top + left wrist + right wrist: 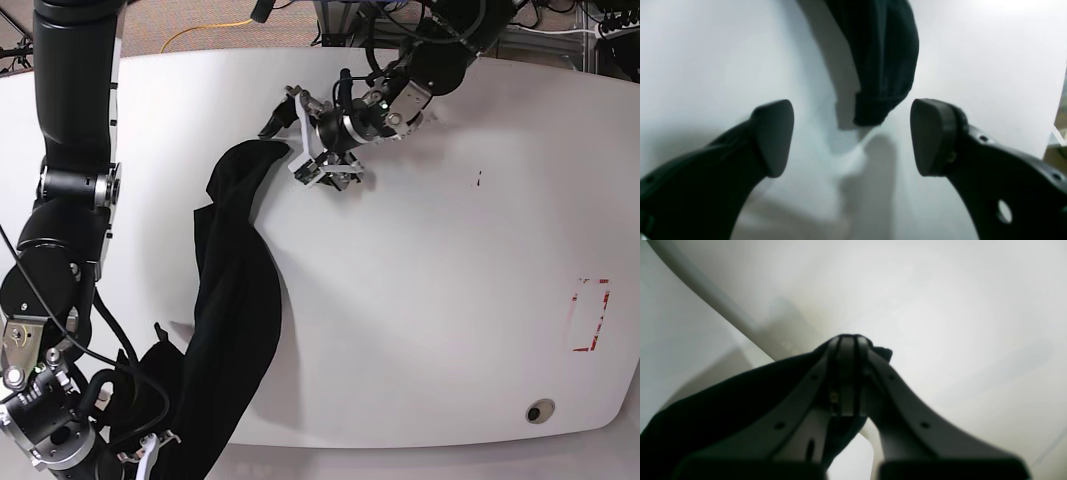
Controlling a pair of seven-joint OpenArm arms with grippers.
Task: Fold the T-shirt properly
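Observation:
The black T-shirt [235, 300] hangs bunched in a long strip above the white table [430, 270], running from the far middle up to the front left edge. My left gripper [284, 140] stands open at the strip's lower end. In the left wrist view, a hemmed end of the T-shirt [883, 66] hangs just ahead of the left gripper [851, 136], between the two pads and touching neither. My right gripper [158, 445] is shut on the T-shirt's upper end at the front left. The right wrist view shows the right gripper [848, 340] pinching the T-shirt [723, 400], which drapes to its left.
A red outlined rectangle [590, 315] is marked near the table's right edge. A small dark round fitting [540, 411] sits near the front right corner. The right arm's column [75, 150] stands along the left side. Cables [200, 30] lie on the floor behind the table.

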